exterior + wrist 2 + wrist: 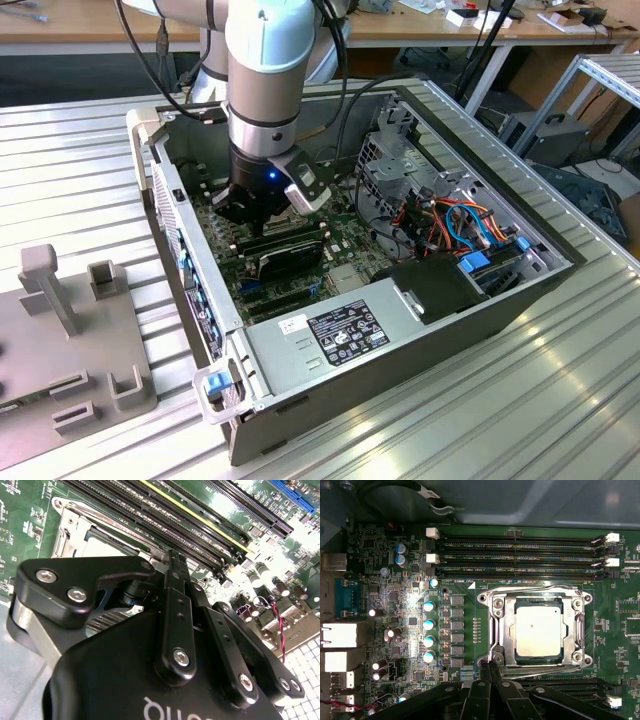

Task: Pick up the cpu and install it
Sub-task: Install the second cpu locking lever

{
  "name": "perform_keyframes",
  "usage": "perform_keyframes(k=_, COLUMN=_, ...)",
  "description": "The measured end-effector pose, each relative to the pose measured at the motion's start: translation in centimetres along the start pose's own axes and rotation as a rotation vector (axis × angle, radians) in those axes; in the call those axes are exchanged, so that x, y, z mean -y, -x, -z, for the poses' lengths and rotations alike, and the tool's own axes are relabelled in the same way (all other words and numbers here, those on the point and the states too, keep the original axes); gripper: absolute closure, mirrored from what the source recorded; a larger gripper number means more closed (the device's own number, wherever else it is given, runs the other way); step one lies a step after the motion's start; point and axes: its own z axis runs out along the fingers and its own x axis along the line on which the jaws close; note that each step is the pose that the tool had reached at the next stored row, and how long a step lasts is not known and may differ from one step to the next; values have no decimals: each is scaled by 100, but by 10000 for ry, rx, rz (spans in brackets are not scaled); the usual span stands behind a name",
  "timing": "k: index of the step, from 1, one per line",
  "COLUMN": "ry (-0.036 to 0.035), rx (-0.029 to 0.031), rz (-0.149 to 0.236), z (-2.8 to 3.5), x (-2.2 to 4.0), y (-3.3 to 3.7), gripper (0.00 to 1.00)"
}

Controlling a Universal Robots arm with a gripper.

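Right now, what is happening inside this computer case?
A robot arm has reached down into the open computer case and holds its gripper low over the motherboard. The cpu already lies in the socket, with its silver top showing inside the metal frame. The fingertips are pressed together and hold nothing; in the first wrist view they sit at the edge of the socket frame, beside the cpu. All but one of the memory slots next to the socket are empty.
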Motion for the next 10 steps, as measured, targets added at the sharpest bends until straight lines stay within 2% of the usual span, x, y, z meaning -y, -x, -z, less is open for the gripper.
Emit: perform_keyframes(k=10, ry=-7, rx=-1, rz=-45, z=-33, x=-16, y=-2, gripper=89)
